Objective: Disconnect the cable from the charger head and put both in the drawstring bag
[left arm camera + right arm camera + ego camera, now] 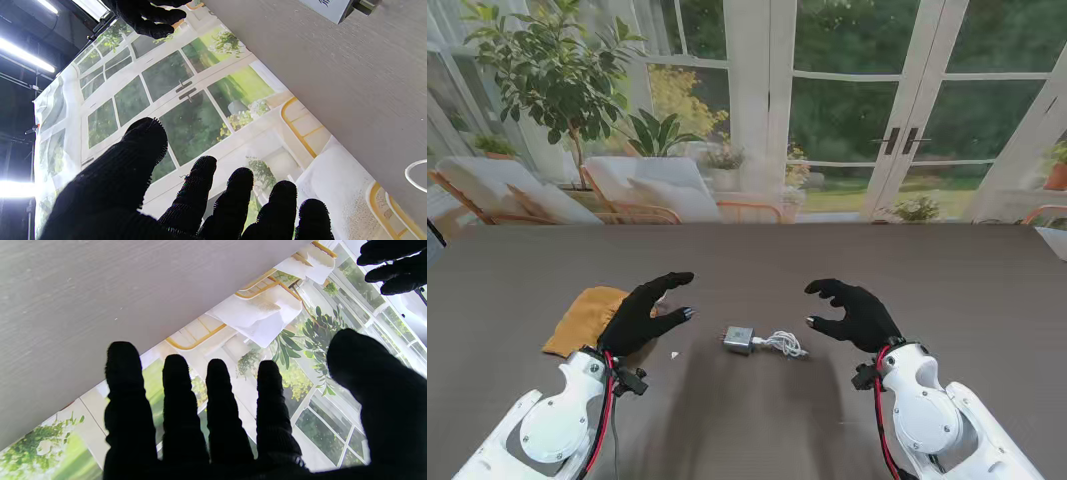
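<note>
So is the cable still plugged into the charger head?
Apparently plugged in: the white cable lies coiled right at the charger head, both untouched on the table.

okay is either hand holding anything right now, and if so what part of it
Nothing is held. The left hand and right hand are both open, fingers apart, on either side of the charger and its cable, which lie on the table.

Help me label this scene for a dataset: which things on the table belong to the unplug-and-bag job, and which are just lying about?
Belong to the job:
charger head
white cable, plugged into it
yellow drawstring bag, partly under the left hand

Just lying about:
small white scrap near the left hand
</note>
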You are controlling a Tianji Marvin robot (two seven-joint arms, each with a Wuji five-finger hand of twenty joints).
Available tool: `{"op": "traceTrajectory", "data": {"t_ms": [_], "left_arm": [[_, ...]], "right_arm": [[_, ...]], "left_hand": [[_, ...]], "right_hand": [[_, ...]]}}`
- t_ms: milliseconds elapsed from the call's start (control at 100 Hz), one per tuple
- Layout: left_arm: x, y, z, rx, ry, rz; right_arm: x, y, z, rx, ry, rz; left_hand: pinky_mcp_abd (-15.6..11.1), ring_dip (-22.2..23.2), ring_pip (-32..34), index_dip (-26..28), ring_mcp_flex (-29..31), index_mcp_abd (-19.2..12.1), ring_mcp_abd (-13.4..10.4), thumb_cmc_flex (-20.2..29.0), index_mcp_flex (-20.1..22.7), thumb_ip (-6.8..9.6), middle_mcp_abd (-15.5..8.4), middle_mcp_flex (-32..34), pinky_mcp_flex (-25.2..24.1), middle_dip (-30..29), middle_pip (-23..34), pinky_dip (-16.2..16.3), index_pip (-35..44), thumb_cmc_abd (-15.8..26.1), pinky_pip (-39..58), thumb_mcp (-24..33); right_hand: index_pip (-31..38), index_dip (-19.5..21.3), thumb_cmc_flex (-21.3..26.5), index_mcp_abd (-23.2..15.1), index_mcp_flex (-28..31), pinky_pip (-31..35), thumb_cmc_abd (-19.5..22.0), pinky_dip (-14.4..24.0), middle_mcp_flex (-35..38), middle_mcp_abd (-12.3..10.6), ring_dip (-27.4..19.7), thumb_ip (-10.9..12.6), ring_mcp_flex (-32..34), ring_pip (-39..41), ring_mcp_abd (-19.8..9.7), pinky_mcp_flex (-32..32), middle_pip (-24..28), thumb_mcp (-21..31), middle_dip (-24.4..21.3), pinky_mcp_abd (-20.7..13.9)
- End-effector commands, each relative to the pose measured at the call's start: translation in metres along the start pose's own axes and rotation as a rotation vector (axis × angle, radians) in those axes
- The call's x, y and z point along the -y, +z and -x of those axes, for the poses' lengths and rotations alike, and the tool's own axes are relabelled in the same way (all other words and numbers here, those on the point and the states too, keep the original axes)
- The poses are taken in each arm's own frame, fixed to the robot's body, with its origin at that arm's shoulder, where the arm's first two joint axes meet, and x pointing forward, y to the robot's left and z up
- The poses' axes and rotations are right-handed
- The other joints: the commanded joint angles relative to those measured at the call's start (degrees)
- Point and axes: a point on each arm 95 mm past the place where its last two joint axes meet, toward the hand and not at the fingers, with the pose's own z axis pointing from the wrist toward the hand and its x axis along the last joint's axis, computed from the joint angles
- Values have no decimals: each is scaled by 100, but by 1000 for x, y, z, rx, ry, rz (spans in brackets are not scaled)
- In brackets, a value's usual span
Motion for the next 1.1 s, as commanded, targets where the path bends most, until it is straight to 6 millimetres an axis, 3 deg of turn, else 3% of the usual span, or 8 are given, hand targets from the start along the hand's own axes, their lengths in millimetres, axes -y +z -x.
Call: {"op": "traceTrajectory", "data": {"t_ms": [0,610,1090], "left_arm": [[-2,-1,-2,-3,0,12],[-2,-3,-4,-3,5,21],[1,-4,-6,-9,9,25]], "right_arm": [[4,-1,-2,-7,2,-15],[18,4,-11,13,-56,-90],[50,33,-24,94,-277,-183]], "left_hand": [[-316,-77,-78,-37,-146,-54,-165,-116,-86,124,-131,-62,-126,-22,-60,0,-76,-37,-122,-109],[-317,-75,-71,-37,-127,-44,-166,-112,-48,128,-122,-34,-128,-17,-55,1,-63,-10,-122,-136],[-309,-77,-73,-35,-120,-27,-152,-96,-21,132,-91,11,-120,-5,-44,0,-57,10,-121,-151]], "right_hand": [[-89,-80,-201,-37,-170,-183,203,261,-134,11,-51,62,-152,-56,-82,-2014,-96,-268,-75,-91],[-113,-92,-316,59,-149,-208,292,274,-240,61,-56,68,-237,-83,-72,-2070,-131,-453,-79,-89],[60,17,-339,366,-231,-117,-68,329,-418,88,-19,60,-195,3,-138,-2001,45,-561,47,-160]]}}
